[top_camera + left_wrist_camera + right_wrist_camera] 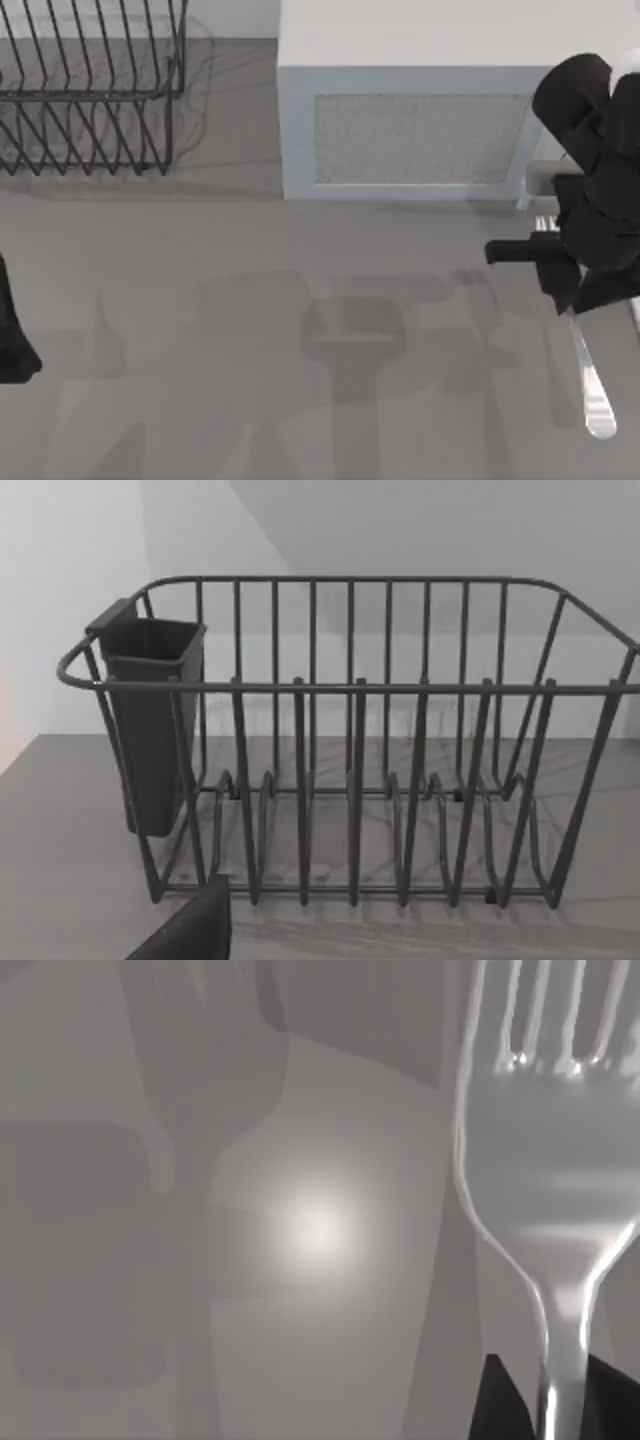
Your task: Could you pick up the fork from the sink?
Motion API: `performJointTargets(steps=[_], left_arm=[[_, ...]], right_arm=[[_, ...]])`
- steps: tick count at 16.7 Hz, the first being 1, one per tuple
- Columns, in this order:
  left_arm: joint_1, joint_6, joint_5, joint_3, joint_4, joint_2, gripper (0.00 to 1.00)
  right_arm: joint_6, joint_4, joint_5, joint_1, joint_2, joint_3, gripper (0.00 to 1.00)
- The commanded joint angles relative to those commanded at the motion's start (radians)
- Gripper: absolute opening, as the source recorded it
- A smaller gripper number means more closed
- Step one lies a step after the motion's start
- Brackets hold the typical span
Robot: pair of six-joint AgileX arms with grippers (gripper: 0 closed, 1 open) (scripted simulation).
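The fork point(592, 385) is slim shiny silver metal and is held up lengthways over the table's right side, handle toward the front edge. My right gripper point(572, 280) sits over its neck, just behind the tines. In the right wrist view the fork's head point(550, 1160) looms close, and its neck runs down between the dark fingers point(497, 1405) of the right gripper point(553, 1412), which is shut on it. The sink is out of view; grey countertop lies under the fork. My left arm point(15, 345) is parked at the left edge.
A dark wire dish rack point(90, 90) stands at the back left, and in the left wrist view the rack point(350, 780) carries a dark utensil cup point(150, 720). A white microwave point(400, 100) stands at the back centre-right, close behind my right arm.
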Motion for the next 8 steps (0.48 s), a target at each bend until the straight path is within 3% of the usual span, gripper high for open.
performJointTargets(steps=[8], left_arm=[[0.0, 0.0, 0.0, 0.0, 0.0, 0.0, 1.0]], right_arm=[[0.002, 0.087, 0.004, -0.003, 0.013, -0.049, 0.0]])
